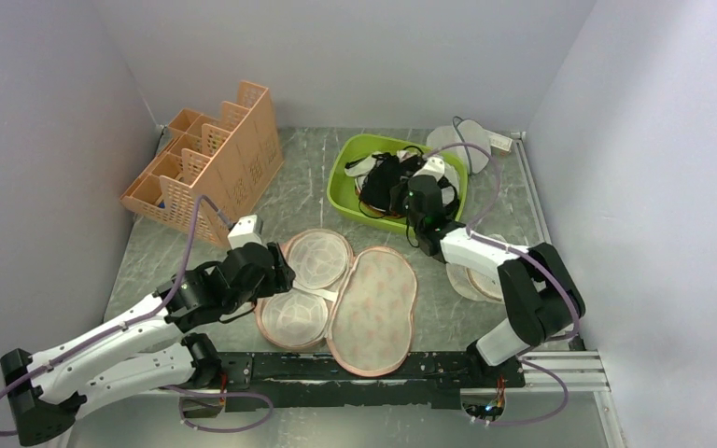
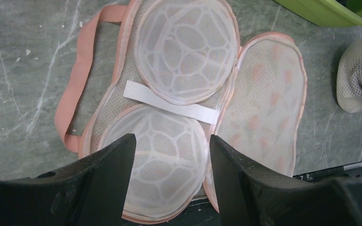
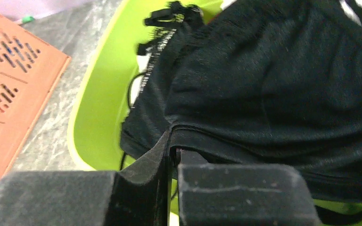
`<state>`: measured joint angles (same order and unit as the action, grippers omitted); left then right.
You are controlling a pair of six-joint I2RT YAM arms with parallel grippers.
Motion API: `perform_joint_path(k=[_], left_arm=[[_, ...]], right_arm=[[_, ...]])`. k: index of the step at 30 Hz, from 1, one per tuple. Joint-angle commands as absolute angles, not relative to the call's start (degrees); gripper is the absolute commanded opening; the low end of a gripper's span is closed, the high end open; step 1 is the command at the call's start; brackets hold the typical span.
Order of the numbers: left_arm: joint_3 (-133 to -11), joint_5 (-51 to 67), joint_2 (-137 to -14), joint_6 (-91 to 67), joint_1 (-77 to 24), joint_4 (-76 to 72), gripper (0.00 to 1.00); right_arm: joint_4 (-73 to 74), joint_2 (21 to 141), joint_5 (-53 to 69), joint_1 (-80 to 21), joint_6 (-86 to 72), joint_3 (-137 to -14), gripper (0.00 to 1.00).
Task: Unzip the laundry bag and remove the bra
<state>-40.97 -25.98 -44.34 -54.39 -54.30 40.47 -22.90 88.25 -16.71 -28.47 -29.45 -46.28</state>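
Observation:
The laundry bag [image 1: 373,299] lies opened flat on the table, its printed beige flap to the right and two round white mesh cups [image 1: 313,257] showing inside. In the left wrist view the bag [image 2: 264,103] takes up the middle of the frame with a white strap [image 2: 169,101] across its middle. My left gripper [image 1: 285,271] is open and empty well above the bag's left half [image 2: 172,141]. My right gripper [image 1: 411,191] is shut on the black bra [image 1: 387,177] over the green bin [image 1: 350,191]. The right wrist view shows the jaws [image 3: 174,143] pinching the bra's edge [image 3: 264,84].
An orange slotted organizer [image 1: 210,163] stands at the back left. White mesh pouches lie behind the bin [image 1: 467,140] and beside the right arm [image 1: 481,280]. More garments lie in the bin. A black rail [image 1: 373,369] runs along the front edge.

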Motion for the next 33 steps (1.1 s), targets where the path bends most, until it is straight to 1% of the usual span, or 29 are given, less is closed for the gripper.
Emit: perform_joint_path(k=[1, 6, 7, 8, 10, 13, 14, 15, 16, 17, 19, 24, 27, 29, 31, 33], left_arm=[[-41.68, -24.28, -45.59, -53.66, -54.04, 38.28, 0.7], [-41.97, -23.49, -46.24, -53.71, -54.04, 38.7, 0.7], [-41.89, -23.41, -46.08, -53.72, -53.97, 38.75, 0.7], [-41.75, -23.26, -45.89, -53.66, -53.97, 38.64, 0.7], [-41.39, -22.52, -45.49, -53.17, -53.97, 37.92, 0.7], [-40.93, -20.84, -45.01, -51.87, -54.01, 36.03, 0.7], [-40.76, -20.12, -44.92, -51.35, -53.97, 34.85, 0.71], [-40.57, -19.52, -44.96, -50.95, -53.97, 33.95, 0.77], [-40.38, -18.89, -45.07, -50.51, -53.98, 32.92, 0.86], [-40.27, -18.39, -45.26, -50.29, -53.97, 32.02, 0.91], [-40.17, -17.48, -46.04, -50.23, -53.96, 30.57, 0.95], [-40.09, -13.4, -48.95, -49.18, -54.03, 26.68, 0.96], [-39.61, -8.66, -51.46, -48.7, -54.11, 22.81, 0.96], [-38.38, -4.12, -53.37, -48.96, -54.52, 18.72, 0.99], [-37.26, -2.28, -55.03, -49.56, -56.29, 14.16, 1.0], [-37.62, -3.34, -58.03, -49.83, -60.69, 11.35, 1.0]], right_arm=[[-27.41, 89.0, -14.08, -24.68, -32.01, -44.06, 0.0], [-22.28, 91.18, -10.74, -22.93, -31.83, -46.03, 0.0], [-20.78, 90.63, -10.72, -22.88, -31.63, -46.02, 0.02], [-19.32, 89.89, -10.38, -22.86, -31.2, -46.04, 0.07], [-16.62, 87.72, -8.5, -22.85, -29.55, -46.04, 0.21], [-13.84, 83.31, -5.29, -22.85, -26.37, -45.03, 0.38], [-12.84, 80.84, -5.0, -22.88, -25.71, -44.54, 0.46], [-11.84, 78.88, -4.98, -22.88, -25.03, -43.99, 0.53], [-10.61, 76.8, -5.05, -22.85, -24.43, -43.69, 0.6], [-9.41, 74.53, -5.15, -22.92, -23.69, -43.28, 0.64], [-7.16, 69.87, -4.86, -22.85, -22.34, -42.67, 0.72], [-0.78, 58.75, -5.7, -22.87, -19.61, -41.46, 0.83], [2.87, 52.23, -6.52, -22.85, -17.84, -40.17, 0.95], [5.75, 47.99, -7.46, -22.84, -16.98, -39.36, 0.99], [8.24, 44.08, -8.57, -22.79, -16.37, -39.03, 1.0], [10.45, 40.23, -10.0, -22.75, -16.09, -39.1, 1.0]])
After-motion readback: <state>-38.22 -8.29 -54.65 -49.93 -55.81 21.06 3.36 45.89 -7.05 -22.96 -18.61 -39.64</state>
